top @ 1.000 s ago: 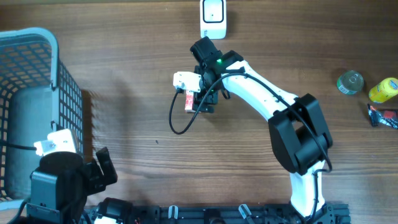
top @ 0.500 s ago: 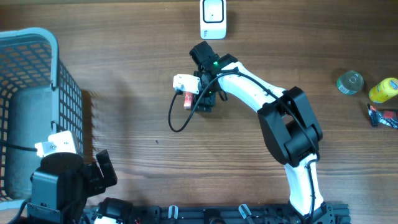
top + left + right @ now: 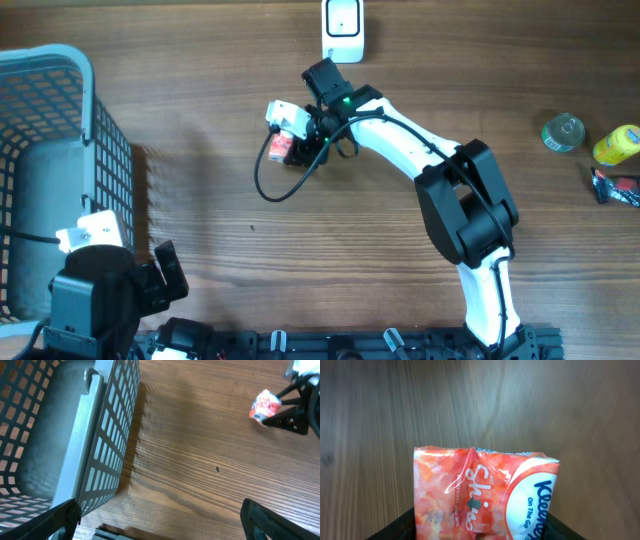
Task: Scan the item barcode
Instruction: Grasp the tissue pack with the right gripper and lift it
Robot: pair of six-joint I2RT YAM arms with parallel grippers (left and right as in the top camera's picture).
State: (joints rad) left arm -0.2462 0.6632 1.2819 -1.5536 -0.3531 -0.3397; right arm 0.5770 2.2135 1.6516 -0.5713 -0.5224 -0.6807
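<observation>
The item is an orange and white Kleenex tissue pack [image 3: 480,490]. In the right wrist view it fills the gap between the black fingers [image 3: 395,527] of my right gripper [image 3: 480,527], which press on both its sides. From overhead, the right gripper [image 3: 292,146] holds the pack [image 3: 279,148] left of centre, a little below the white scanner [image 3: 342,30] at the table's far edge. No barcode shows. In the left wrist view the pack [image 3: 265,405] is at the upper right. My left gripper [image 3: 160,525] is open over bare wood, near the front left corner [image 3: 160,275].
A grey mesh basket [image 3: 60,70] stands at the left edge, close to the left arm [image 3: 95,445]. A black cable [image 3: 268,190] loops below the right gripper. At the right edge lie a clear bottle [image 3: 563,132], a yellow item [image 3: 617,144] and a dark packet [image 3: 615,187].
The right gripper has closed onto the tissue pack and moved left and slightly toward the far edge, taking the pack along. The left arm has not moved.
</observation>
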